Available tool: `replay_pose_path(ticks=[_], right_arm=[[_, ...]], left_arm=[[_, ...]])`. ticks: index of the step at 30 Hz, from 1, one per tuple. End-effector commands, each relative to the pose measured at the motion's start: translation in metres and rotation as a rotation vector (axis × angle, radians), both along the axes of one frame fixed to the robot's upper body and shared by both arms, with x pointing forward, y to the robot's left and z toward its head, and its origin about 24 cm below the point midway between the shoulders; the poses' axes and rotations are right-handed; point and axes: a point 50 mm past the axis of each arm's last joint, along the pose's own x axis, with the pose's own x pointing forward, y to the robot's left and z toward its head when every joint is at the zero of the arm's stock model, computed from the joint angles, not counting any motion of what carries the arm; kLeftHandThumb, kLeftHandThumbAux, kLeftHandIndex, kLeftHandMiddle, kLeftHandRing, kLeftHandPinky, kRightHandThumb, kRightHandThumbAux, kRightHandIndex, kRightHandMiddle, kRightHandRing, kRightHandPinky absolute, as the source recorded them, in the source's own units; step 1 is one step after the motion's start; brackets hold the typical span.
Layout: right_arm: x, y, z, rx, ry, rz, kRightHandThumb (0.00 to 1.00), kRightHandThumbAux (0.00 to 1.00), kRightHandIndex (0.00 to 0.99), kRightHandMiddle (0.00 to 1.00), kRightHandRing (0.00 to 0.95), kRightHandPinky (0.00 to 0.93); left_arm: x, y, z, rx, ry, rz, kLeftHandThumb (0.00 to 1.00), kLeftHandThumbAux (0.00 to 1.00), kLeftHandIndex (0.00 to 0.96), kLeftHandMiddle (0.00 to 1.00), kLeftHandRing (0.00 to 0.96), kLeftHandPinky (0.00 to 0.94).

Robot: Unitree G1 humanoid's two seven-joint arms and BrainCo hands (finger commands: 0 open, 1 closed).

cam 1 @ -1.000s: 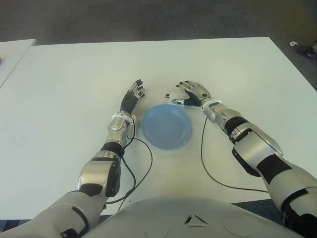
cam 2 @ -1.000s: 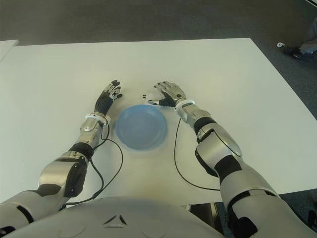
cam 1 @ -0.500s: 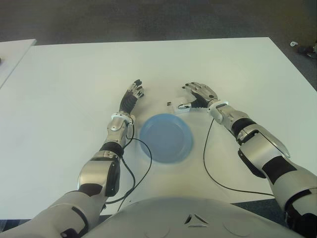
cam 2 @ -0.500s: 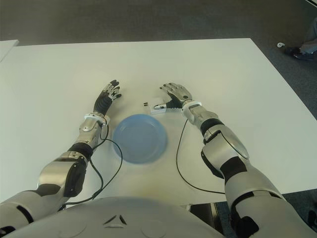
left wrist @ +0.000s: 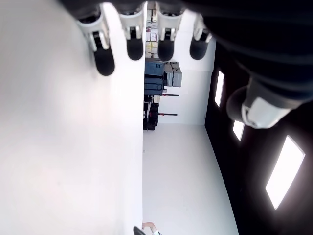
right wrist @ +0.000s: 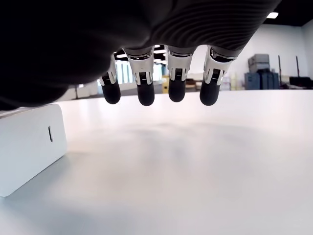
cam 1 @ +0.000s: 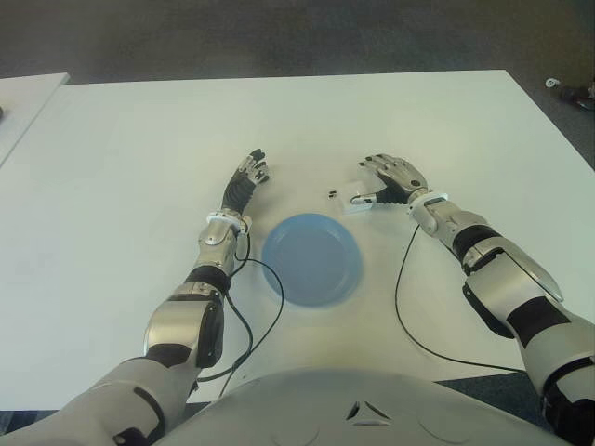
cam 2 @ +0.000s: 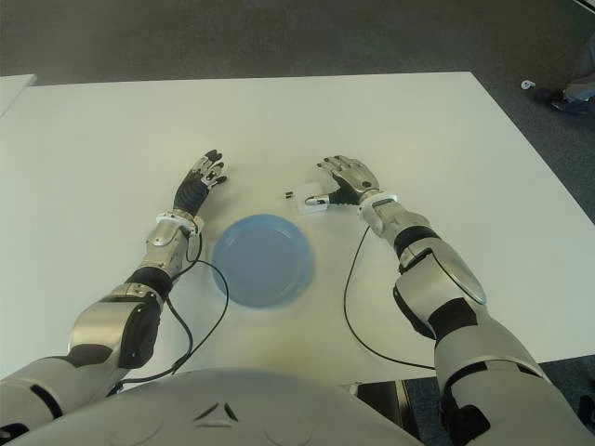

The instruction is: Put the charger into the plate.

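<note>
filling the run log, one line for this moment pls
charger: on table, beside plate, not in it | right hand: open, at charger | left hand: open, idle

Charger (cam 1: 357, 202) — behind plate (cam 1: 311, 258), rightward

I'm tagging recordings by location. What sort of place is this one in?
Probably an office or lab workroom: a large white table on grey carpet, with ceiling light panels and stacked equipment cases in the left wrist view.
</note>
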Motion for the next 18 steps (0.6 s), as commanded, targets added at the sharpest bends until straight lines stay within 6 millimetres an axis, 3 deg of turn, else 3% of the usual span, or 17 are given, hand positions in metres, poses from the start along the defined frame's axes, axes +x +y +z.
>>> replay_pose_path(ticks=[1,18], right_arm=[[-0.016,-0.016,-0.018,-0.065,0.077,0.003,0.306,0.158,0.0,0.0,0.0,0.0],[-0.029,-0.032,-0.024,-0.058,0.083,0.0,0.264,0.15,0.0,0.0,0.0,0.0]], left_arm=[[-0.014,0.006,-0.02,-0.004,0.108,0.004,0.0,0.477,0.0,0.011,0.016,0.053],[-0.015,0.007,-0.02,-0.007,0.106,-0.013,0.0,0.473,0.003,0.007,0.015,0.049]])
